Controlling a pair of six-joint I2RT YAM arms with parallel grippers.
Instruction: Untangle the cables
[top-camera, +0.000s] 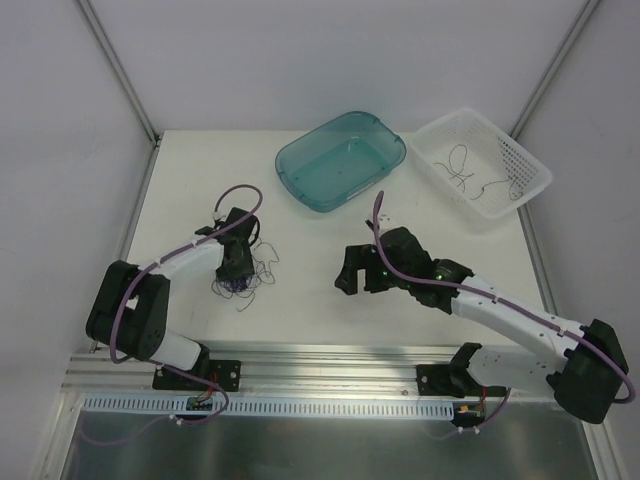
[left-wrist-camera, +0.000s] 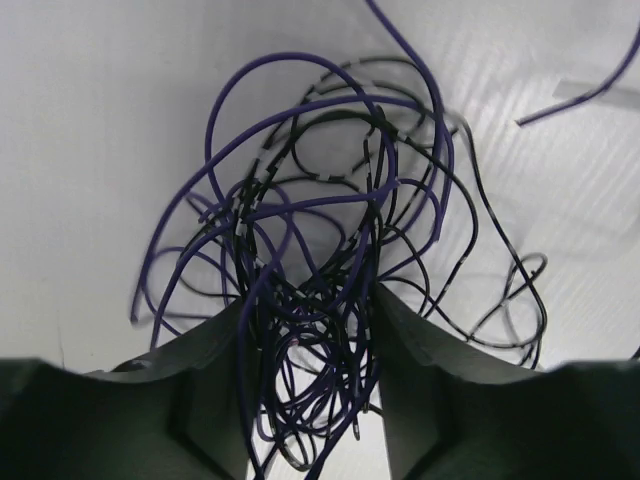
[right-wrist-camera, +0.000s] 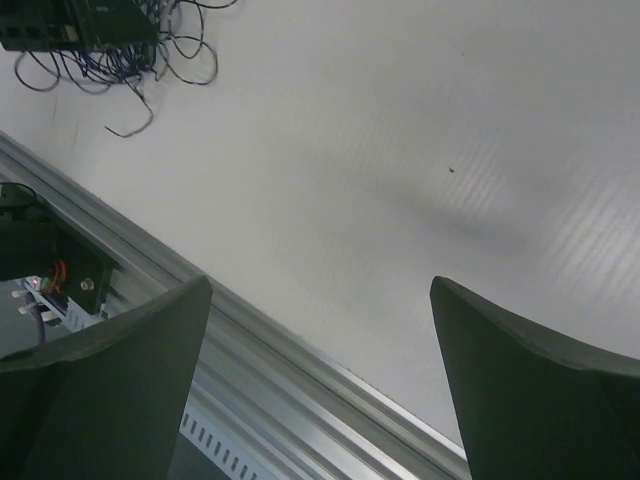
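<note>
White table (top-camera: 300, 310), and the left pincer (left-wrist-camera: 310, 300) is closing on the tangled cables (left-wrist-camera: 320, 190), loops spilling out around it, centre-left of the overhead frame. Right pincer (right-wrist-camera: 320, 290) hangs with fingers apart, right of centre. Upper right, loose strands (top-camera: 462, 165) lie in the white basket (top-camera: 447, 187), beside a teal tub (top-camera: 285, 165).

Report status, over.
Left tool closing on cable tangle. Right tool open, empty. Loose cables in white basket. Nothing in the way.

Purple and black cables (left-wrist-camera: 305, 330), translucent teal tub (top-camera: 298, 172), white mesh basket (top-camera: 519, 160), plain white table (top-camera: 300, 305).
</note>
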